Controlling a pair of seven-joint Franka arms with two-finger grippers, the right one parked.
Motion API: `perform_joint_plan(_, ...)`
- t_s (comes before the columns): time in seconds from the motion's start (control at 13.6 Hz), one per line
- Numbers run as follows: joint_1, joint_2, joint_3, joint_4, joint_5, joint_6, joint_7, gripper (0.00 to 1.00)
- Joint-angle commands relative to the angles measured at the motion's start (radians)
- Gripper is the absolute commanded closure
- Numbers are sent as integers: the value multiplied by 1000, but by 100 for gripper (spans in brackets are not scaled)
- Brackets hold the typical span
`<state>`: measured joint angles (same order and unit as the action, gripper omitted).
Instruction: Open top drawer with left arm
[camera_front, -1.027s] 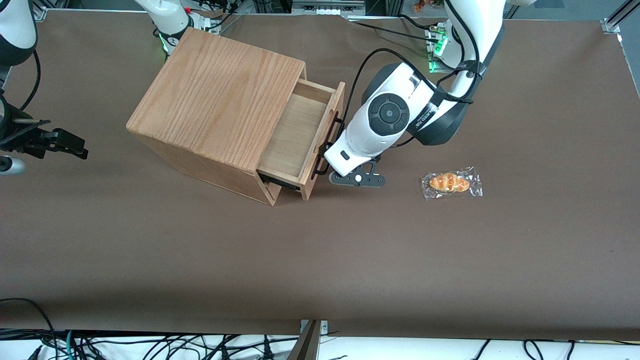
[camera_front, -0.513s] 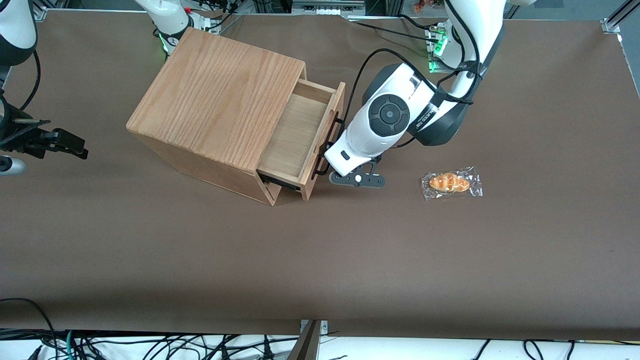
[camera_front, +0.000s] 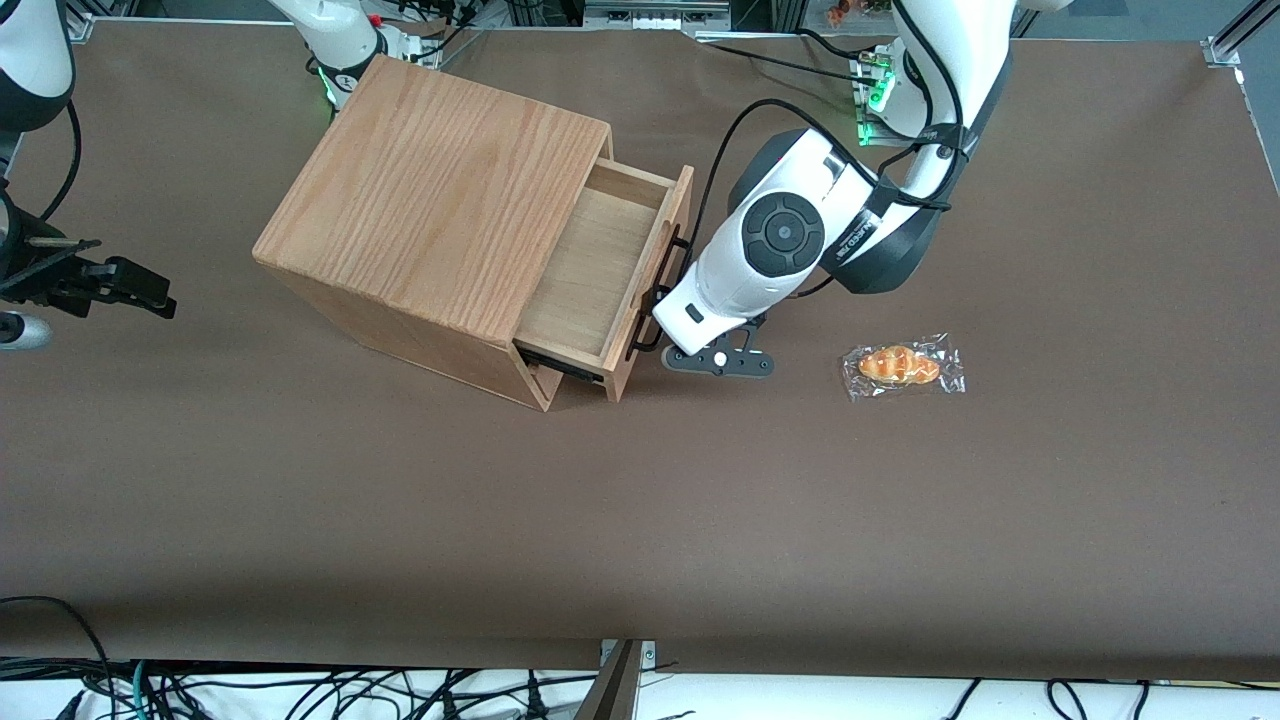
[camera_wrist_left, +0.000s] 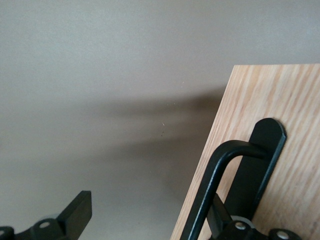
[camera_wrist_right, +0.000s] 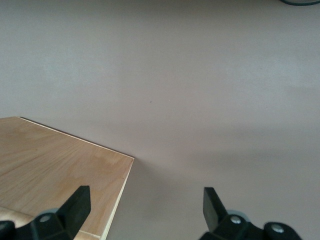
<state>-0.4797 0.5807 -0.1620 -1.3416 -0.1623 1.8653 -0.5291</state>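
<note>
The top drawer (camera_front: 585, 270) stands partly pulled out of the oak cabinet (camera_front: 430, 190), with its pale plywood inside showing. Its black wire handle (camera_front: 655, 290) runs across the drawer front (camera_wrist_left: 280, 100). The left arm (camera_front: 780, 235) reaches down in front of the drawer, and its gripper (camera_front: 658, 322) is at the handle. In the left wrist view the gripper (camera_wrist_left: 155, 220) is open. One finger (camera_wrist_left: 240, 220) sits between the handle bar (camera_wrist_left: 210, 185) and the drawer front. The other finger (camera_wrist_left: 75, 212) is over the brown table, clear of the drawer.
A wrapped croissant (camera_front: 903, 366) lies on the brown table (camera_front: 640, 520), toward the working arm's end and apart from the gripper. A black cable (camera_front: 730, 130) loops above the arm's wrist. The cabinet stands at an angle to the table's edges.
The drawer has slid out a little farther. The left arm and gripper have shifted slightly away from the cabinet with the handle.
</note>
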Motion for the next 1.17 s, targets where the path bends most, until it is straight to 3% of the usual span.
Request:
perform_joint_plan(0.0, 29, -39, 6, -44, 6, -31, 35, 0)
perform_joint_plan(1.1, 72, -50, 6, -42, 7, -69, 78, 0)
